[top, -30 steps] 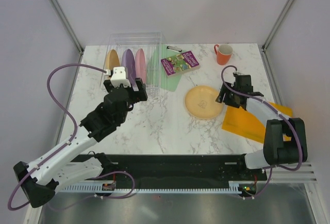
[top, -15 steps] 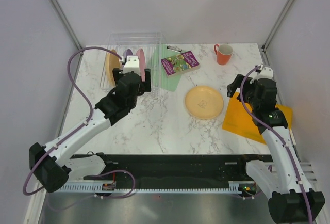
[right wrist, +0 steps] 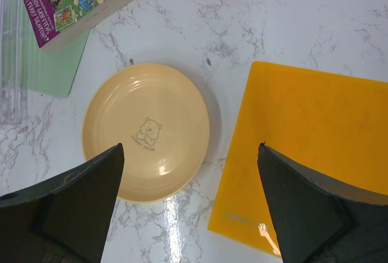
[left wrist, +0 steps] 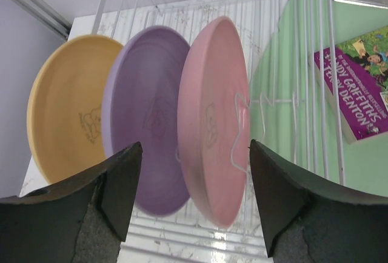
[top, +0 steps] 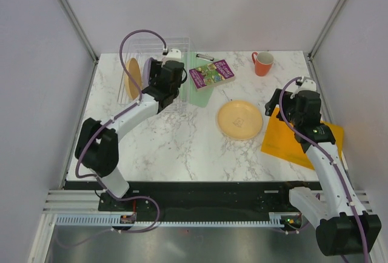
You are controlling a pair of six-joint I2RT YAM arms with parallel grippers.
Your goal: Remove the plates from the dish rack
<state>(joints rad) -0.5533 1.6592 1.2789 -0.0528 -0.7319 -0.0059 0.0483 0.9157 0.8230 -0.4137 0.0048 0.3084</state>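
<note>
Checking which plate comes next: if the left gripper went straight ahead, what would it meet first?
Likely the pink plate, upright in the dish rack, centred between the left gripper's open jaws; depth is unclear.

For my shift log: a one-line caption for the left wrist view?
Left gripper open before the pink plate, purple plate and yellow plate, upright in the dish rack.

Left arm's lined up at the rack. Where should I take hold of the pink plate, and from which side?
Pinch the pink plate by the rim nearest the left gripper, coming edge-on, one finger on each face. It stands on edge in the dish rack, the purple plate close on one side and free slots on the other, so the rim is likely the only hold.
</note>
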